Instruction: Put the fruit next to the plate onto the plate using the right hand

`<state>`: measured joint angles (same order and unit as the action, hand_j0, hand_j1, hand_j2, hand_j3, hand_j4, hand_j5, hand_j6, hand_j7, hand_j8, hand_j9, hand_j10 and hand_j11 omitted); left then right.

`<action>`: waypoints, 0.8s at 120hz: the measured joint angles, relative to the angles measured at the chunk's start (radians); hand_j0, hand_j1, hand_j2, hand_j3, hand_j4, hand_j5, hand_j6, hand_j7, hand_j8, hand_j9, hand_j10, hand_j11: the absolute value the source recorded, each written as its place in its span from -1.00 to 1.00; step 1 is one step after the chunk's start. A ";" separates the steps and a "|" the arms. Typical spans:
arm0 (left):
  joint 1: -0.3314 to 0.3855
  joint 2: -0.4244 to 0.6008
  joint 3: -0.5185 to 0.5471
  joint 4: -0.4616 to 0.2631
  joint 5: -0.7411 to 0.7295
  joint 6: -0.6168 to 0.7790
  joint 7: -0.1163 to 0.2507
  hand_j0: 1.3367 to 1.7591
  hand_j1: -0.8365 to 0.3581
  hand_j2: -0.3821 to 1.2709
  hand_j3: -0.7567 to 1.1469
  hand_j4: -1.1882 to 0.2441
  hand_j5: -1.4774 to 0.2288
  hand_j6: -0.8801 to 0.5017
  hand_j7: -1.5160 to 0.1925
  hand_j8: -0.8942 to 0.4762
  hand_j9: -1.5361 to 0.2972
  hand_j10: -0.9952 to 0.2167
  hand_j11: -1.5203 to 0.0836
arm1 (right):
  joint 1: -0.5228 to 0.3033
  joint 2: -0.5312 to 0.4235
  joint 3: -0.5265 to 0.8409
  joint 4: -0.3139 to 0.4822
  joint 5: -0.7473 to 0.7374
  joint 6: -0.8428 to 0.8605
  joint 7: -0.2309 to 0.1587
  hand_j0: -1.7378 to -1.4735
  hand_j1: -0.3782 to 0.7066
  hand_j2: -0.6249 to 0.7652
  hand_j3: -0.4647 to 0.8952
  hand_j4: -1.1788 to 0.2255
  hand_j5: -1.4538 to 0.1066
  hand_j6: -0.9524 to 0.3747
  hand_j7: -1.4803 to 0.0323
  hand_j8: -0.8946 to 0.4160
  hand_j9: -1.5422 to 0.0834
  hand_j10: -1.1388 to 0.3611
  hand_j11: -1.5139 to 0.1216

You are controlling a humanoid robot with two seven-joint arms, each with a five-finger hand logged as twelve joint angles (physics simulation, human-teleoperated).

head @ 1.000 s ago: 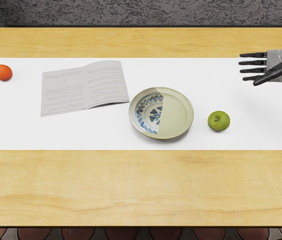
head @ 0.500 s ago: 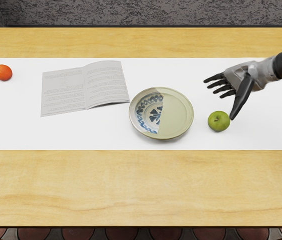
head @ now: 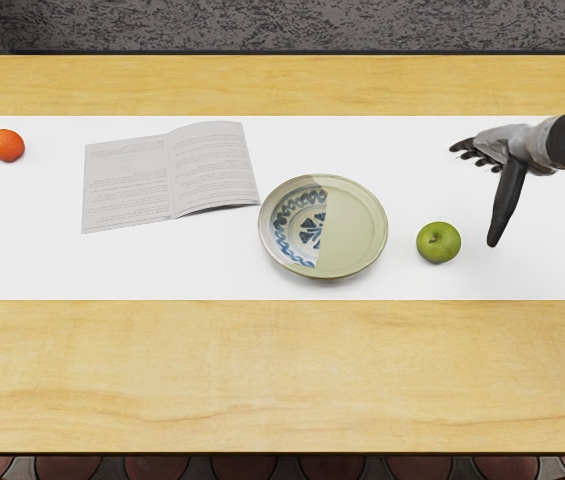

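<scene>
Table (head: pixel 282 370): right hand (head: pixel 502 158) spread near apple (head: pixel 439 242), arm cropped.

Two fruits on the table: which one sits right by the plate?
The green apple, just right of the plate, near the right hand. The orange lies far left, beyond the open booklet.

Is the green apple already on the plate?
No, the green apple lies beside the plate, to its right, not touching it.

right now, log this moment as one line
stage: pre-grasp | right hand: open, right of green apple, no contact | green apple: right of plate, not on it
</scene>
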<state>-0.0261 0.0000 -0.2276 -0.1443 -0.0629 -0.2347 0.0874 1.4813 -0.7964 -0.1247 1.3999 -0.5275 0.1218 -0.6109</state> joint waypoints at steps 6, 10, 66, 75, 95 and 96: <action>0.000 0.000 0.000 0.000 0.000 0.000 0.000 0.52 0.98 -0.54 -0.21 0.66 0.73 0.27 0.77 0.30 0.68 0.64 0.90 | -0.020 0.015 -0.016 0.014 -0.049 -0.063 0.000 -0.40 -0.95 -0.10 -0.32 0.67 0.86 0.43 0.96 0.36 0.90 0.52 0.85; 0.000 0.000 0.000 0.000 0.000 0.000 0.000 0.52 0.98 -0.54 -0.21 0.66 0.73 0.27 0.77 0.30 0.68 0.64 0.90 | -0.037 0.027 -0.024 0.022 -0.082 -0.098 0.000 -0.40 -0.95 -0.10 -0.32 0.67 0.86 0.43 0.96 0.36 0.90 0.52 0.85; -0.002 0.000 -0.001 0.000 0.000 0.000 0.000 0.52 0.98 -0.54 -0.21 0.66 0.73 0.27 0.77 0.30 0.68 0.64 0.90 | -0.161 0.075 -0.157 0.124 -0.293 -0.501 0.000 -0.40 -0.81 -0.12 -0.32 0.58 0.76 0.33 0.85 0.26 0.80 0.43 0.75; -0.002 0.000 -0.001 0.000 0.000 0.000 0.000 0.52 0.98 -0.54 -0.21 0.66 0.73 0.27 0.77 0.30 0.68 0.64 0.90 | -0.162 0.103 -0.180 0.125 -0.297 -0.539 0.000 -0.40 -0.77 -0.12 -0.32 0.56 0.73 0.31 0.82 0.24 0.77 0.41 0.72; -0.002 0.000 0.000 0.000 0.000 0.000 0.000 0.52 0.98 -0.54 -0.21 0.66 0.73 0.27 0.77 0.30 0.68 0.64 0.90 | -0.169 0.137 -0.210 0.126 -0.300 -0.603 0.000 -0.40 -0.66 -0.14 -0.32 0.49 0.64 0.23 0.73 0.16 0.69 0.34 0.64; -0.002 0.000 -0.001 0.000 0.000 0.000 0.000 0.52 0.98 -0.54 -0.21 0.66 0.73 0.27 0.77 0.30 0.68 0.64 0.90 | -0.169 0.139 -0.211 0.126 -0.300 -0.605 0.000 -0.40 -0.65 -0.14 -0.32 0.48 0.64 0.23 0.73 0.15 0.68 0.34 0.64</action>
<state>-0.0276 0.0000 -0.2281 -0.1442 -0.0629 -0.2347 0.0874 1.3126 -0.6575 -0.3360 1.5258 -0.8271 -0.4830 -0.6109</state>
